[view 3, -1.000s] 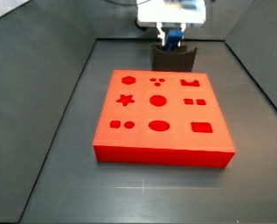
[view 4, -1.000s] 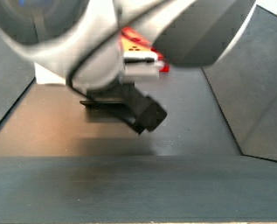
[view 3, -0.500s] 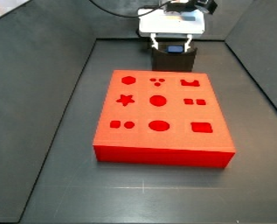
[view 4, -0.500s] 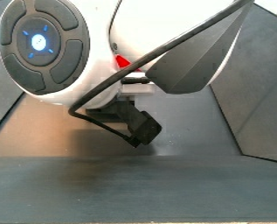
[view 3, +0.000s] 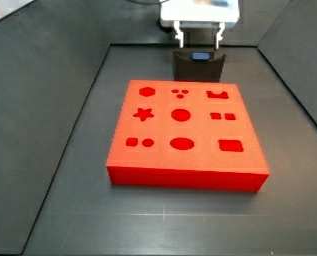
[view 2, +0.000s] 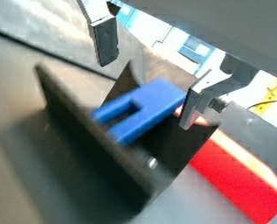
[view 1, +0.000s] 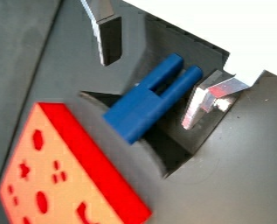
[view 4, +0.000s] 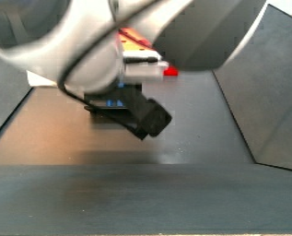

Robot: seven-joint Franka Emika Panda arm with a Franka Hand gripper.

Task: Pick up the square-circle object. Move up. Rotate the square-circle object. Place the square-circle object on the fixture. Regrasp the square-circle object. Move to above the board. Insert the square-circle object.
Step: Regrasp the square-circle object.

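In a side view I see the board (view 3: 185, 133) filling the middle of the dark floor (view 3: 67, 200), its red top cut with a star, circles, squares and a rectangle. It lies flat, and its far edge sits just short of the fixture (view 3: 198, 66), the dark block at the far end of the floor.

Above the fixture hangs the gripper (view 3: 200, 38), its white body at the top of the frame and its two thin fingers pointing down on either side of the block's top. The other side camera is mostly blocked by the arm's pale housing (view 4: 62, 46); below it I can make out only a dark block, bits of the blue peg and a sliver of red board (view 4: 169, 70).

Both wrist views give me the detail. The square-circle object (view 1: 152, 98) lies in the fixture's notch (view 1: 182, 144), tilted, with its two leg-like ends pointing away from the board (view 1: 71, 171). In a wrist view the same blue peg (view 2: 138, 108) rests against the fixture's dark wall (view 2: 88, 140). The fingers (view 2: 106, 39) stand well apart, one on each side of the peg, and neither pad touches it.
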